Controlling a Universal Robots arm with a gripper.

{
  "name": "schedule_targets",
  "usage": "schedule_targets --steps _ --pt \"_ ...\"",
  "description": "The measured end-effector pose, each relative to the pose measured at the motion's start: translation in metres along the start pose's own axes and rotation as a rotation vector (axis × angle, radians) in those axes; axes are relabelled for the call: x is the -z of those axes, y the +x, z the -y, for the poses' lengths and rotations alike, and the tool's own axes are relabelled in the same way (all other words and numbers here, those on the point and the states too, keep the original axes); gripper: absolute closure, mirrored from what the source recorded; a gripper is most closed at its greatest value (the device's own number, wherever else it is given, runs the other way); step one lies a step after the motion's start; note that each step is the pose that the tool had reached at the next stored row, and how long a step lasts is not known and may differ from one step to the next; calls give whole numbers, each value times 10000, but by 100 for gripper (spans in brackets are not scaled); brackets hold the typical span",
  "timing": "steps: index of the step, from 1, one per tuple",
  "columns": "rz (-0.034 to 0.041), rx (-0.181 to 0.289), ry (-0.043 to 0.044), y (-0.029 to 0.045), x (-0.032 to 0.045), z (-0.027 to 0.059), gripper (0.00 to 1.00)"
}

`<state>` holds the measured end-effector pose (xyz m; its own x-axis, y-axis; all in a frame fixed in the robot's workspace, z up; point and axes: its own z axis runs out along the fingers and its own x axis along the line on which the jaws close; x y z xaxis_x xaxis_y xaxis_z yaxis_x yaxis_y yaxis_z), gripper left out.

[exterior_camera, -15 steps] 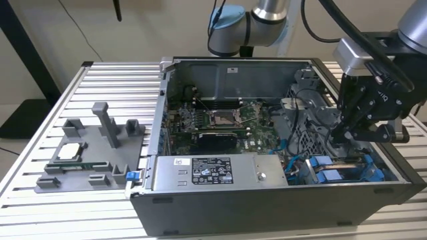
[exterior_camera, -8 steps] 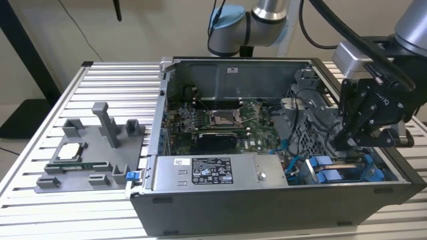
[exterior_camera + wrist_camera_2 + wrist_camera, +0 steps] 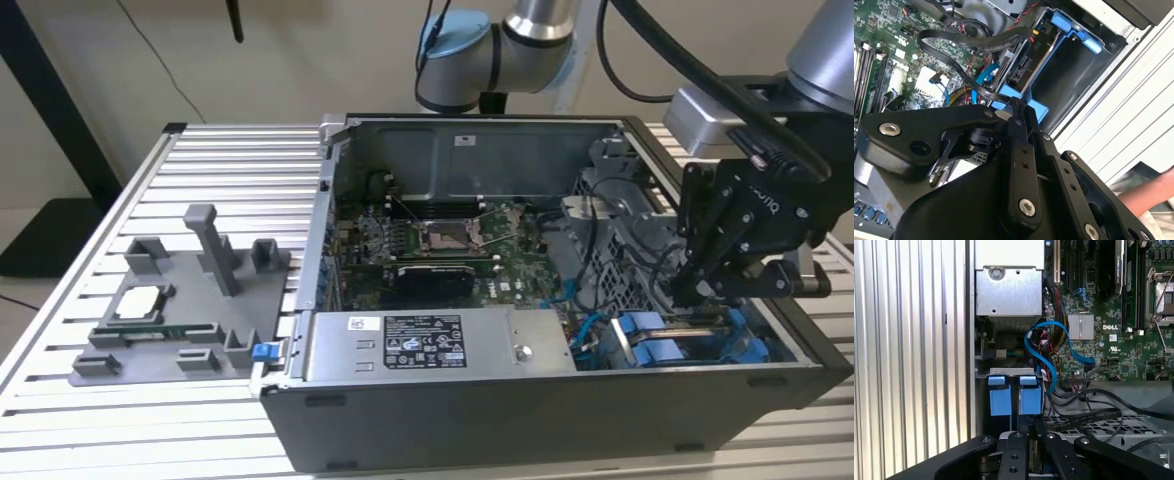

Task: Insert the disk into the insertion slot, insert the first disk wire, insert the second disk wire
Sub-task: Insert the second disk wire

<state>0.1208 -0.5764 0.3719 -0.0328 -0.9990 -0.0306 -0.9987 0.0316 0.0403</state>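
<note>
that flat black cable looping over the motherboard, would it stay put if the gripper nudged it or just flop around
Probably floppy: the flat black cable sags in a loose loop in the second wrist view, so a nudge would likely bend it, not shift it whole. It looks thin and light. It runs towards the gripper, so it may spring back.

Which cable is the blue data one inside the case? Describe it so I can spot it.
Start at the open dark grey computer case and its green motherboard. In the first wrist view, the thin bright blue cable loops beside the silver metal box, above two blue plastic tabs. Its neighbours are black cables.
</note>
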Motion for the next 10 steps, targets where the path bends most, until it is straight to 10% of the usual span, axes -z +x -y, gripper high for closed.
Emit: schedule_targets --steps 10 --pt "0 -1 0 1 -26 1 100"
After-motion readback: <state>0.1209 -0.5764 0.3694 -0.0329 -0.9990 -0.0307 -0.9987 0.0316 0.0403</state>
